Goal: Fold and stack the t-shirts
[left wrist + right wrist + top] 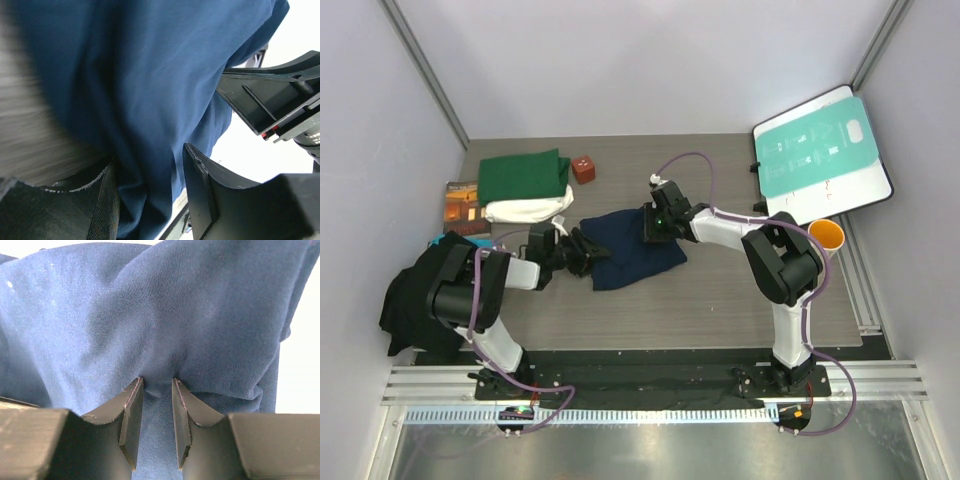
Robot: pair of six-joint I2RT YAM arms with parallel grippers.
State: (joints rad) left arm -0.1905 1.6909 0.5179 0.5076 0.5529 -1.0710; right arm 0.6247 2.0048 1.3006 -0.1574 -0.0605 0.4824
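Observation:
The navy t-shirt (632, 250) lies folded and rumpled in the middle of the table. My left gripper (584, 252) is closing on its left edge; in the left wrist view a thick fold of navy cloth (150, 100) fills the gap between the jaws of that gripper (147, 160). My right gripper (656, 222) is at the shirt's far right edge, and in its wrist view it (157, 382) is part open over the navy cloth (150, 315). At the back left, the folded dark green t-shirt (523, 175) lies on the cream-white t-shirt (525, 208).
A small red-brown cube (583, 168) sits beside the green shirt, and a brown-orange book (466, 200) lies left of the stack. A teal-and-white board (820, 150) and an orange cup (827, 236) stand at the right. Dark cloth (405, 300) hangs at the table's left edge.

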